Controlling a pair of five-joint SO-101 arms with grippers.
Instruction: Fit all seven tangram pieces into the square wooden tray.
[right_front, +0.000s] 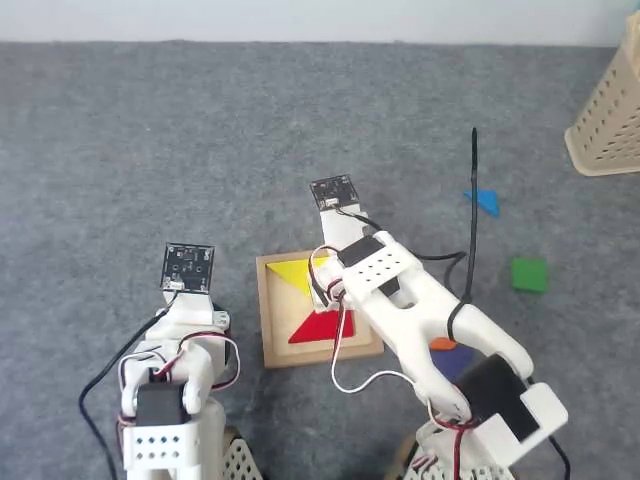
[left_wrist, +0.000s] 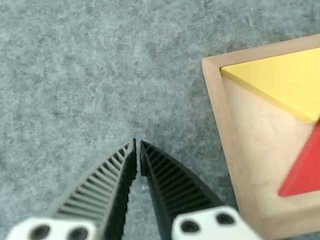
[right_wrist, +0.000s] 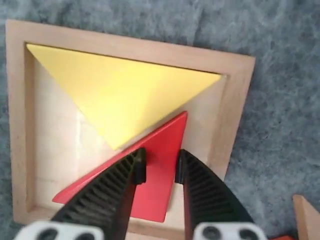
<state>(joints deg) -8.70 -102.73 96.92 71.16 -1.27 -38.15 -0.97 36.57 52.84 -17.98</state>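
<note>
The square wooden tray (right_front: 272, 345) lies between the arms, also seen as tray (right_wrist: 238, 110) and tray (left_wrist: 220, 115). A large yellow triangle (right_wrist: 125, 95) fills its far side. A red triangle (right_wrist: 160, 145) lies against it on the near side, askew. My right gripper (right_wrist: 160, 162) hovers over the red triangle, its fingers slightly open and holding nothing. My left gripper (left_wrist: 138, 146) is shut and empty above the grey mat, just left of the tray. A blue triangle (right_front: 484, 200), a green square (right_front: 529, 274), an orange piece (right_front: 442, 344) and a dark blue piece (right_front: 455, 362) lie right of the tray.
A beige perforated basket (right_front: 610, 110) stands at the far right edge. A black cable (right_front: 473, 200) rises from the right arm near the blue triangle. Grey mat (right_front: 150, 150) stretches open to the left and beyond the tray.
</note>
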